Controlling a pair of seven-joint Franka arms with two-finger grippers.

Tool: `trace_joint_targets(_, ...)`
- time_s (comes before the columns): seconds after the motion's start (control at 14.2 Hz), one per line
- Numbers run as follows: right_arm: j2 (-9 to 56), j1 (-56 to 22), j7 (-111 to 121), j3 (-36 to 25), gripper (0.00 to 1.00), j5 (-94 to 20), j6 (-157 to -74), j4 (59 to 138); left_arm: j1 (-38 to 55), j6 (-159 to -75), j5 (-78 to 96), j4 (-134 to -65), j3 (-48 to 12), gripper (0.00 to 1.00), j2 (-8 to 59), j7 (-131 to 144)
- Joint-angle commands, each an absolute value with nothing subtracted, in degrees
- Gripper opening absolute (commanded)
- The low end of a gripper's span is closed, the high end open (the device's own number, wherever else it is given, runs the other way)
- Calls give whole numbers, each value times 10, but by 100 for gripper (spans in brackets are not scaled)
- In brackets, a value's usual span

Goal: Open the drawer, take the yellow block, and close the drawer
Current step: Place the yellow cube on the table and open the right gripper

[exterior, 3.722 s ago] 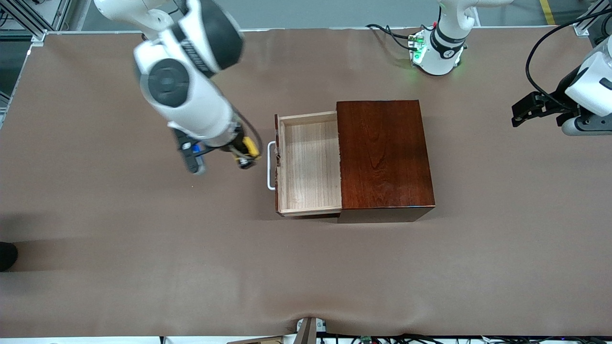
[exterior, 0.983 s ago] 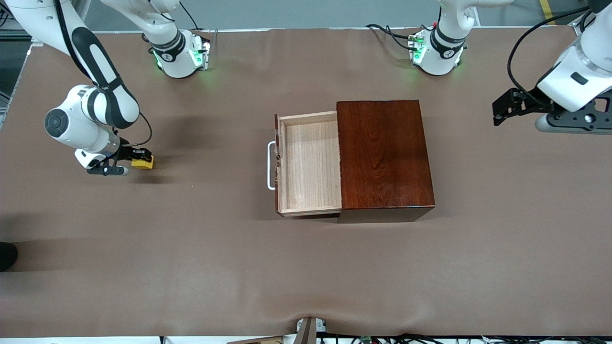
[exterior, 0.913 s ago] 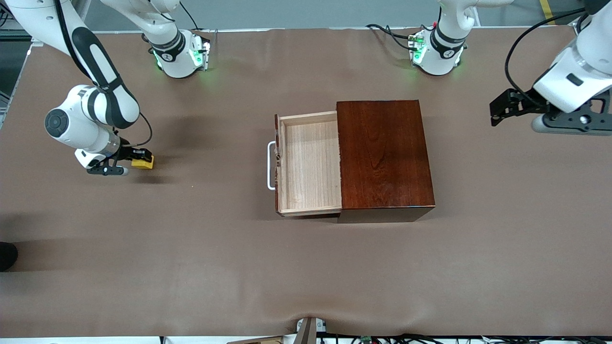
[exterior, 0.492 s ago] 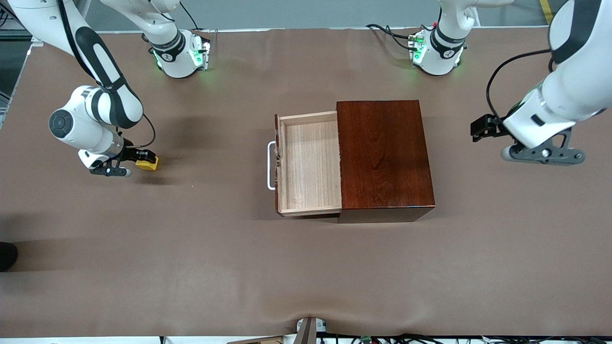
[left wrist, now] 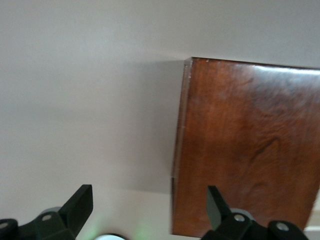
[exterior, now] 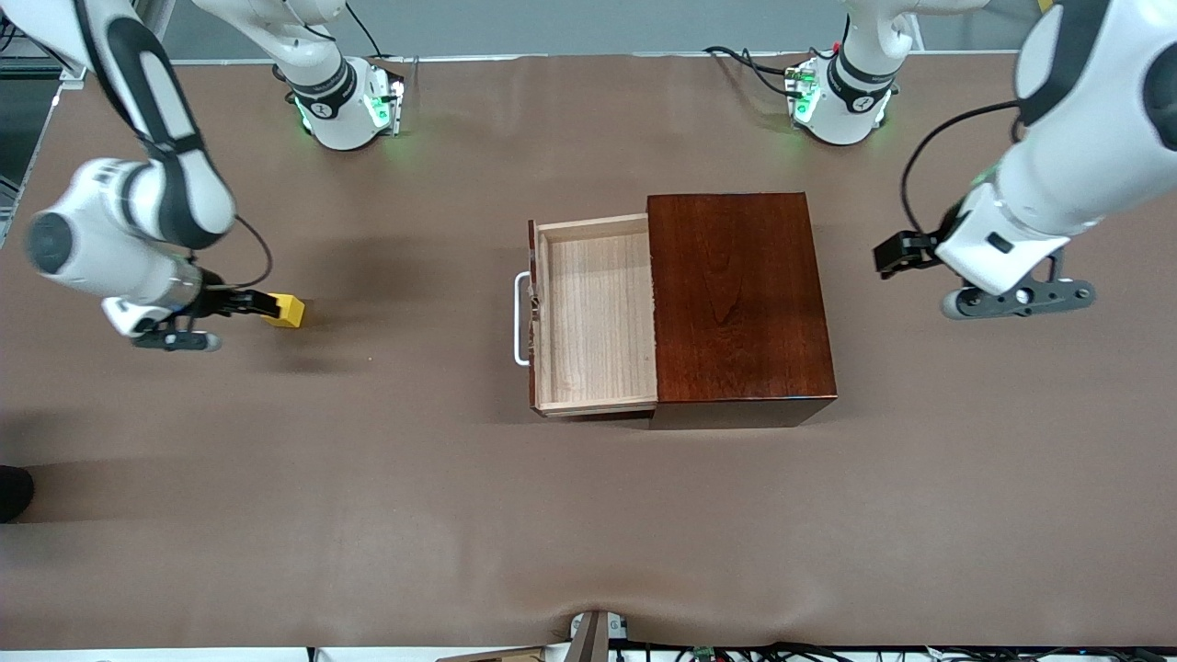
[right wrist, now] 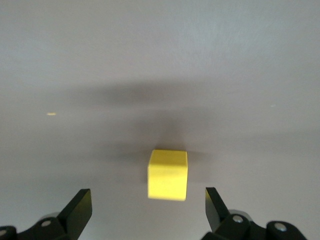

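Yellow block (exterior: 288, 311) rests on desk (exterior: 368, 478) toward the right arm's end, released; right claw (exterior: 246, 303) open beside it. Drawer (exterior: 593, 317) open. Left claw (left wrist: 150, 210) open beside wooden box (exterior: 740, 299).

**A robotics lab bench, staged for a test**

Everything here is pointing to a robot laboratory rather than a home or a shop. Two white industrial arms are standing bolted to one long table (exterior: 588, 515), their bases (exterior: 345, 106) glowing with green status lights. A plain brown sheet is covering the whole tabletop and wrinkling along the edge nearest the front camera. Black cables (exterior: 749, 64) are trailing from one base, and more wiring is showing under that near edge. Aluminium framing (exterior: 41, 32) is rising at a corner, with grey floor and a strip of yellow floor marking (exterior: 1053, 23) lying past the table. Only a glossy wooden box (exterior: 740, 294) and a small yellow block are sitting out as props.
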State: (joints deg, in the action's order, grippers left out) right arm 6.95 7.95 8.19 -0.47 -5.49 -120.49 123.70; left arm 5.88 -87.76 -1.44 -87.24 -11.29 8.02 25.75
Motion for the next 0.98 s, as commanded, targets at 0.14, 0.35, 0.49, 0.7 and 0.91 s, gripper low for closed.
trace_joint_targets(0.14, 66, 62, 8, -3, 100, -47, -960, 1013, 130, -881, -4, -801, -134, 100, 155, 493)
trace_joint_targets(0.35, 52, 48, -32, -1, 100, -21, -881, 950, 191, -918, 6, -768, -134, 100, 198, 634)
trace_joint_targets(0.49, 14, 35, -32, -1, 100, -12, -885, 951, 234, -954, 5, -759, -133, 100, 227, 717)
trace_joint_targets(0.7, -31, 26, -24, 0, 100, -2, -907, 961, 287, -1045, 5, -748, -133, 100, 262, 893)
trace_joint_targets(0.91, -61, 21, -18, 3, 100, 6, -933, 977, 321, -1153, 5, -747, -133, 100, 300, 1073)
